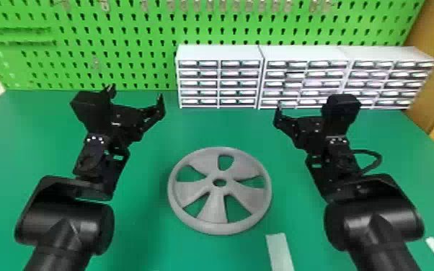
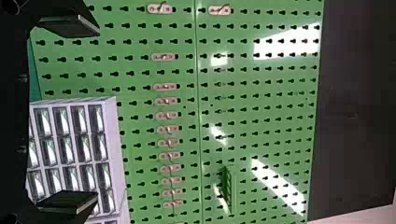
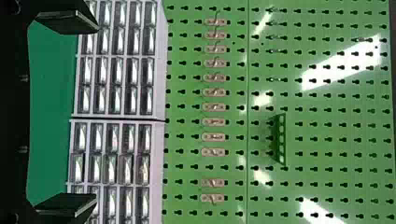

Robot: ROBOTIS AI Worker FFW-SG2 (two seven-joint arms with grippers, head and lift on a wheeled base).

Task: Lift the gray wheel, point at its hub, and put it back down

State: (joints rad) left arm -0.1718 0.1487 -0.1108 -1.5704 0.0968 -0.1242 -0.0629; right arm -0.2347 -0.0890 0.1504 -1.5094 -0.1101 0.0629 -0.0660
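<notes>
1. The left gripper (image 2: 98,113) is wide, with nothing in it. It is up past the gray wheel (image 1: 216,210), off to its left.
2. The right gripper (image 3: 96,113) is wide and empty too, past the wheel on its right. Wide fingers seem good for grabbing a rim.
3. The wheel lies flat on the green table (image 1: 144,234), between the arms, maybe so both can get to it.
4. Its hub (image 1: 211,183) faces up, so pointing should be easy.
5. Little drawers (image 1: 220,53) stand behind the wheel, likely to leave it room.
</notes>
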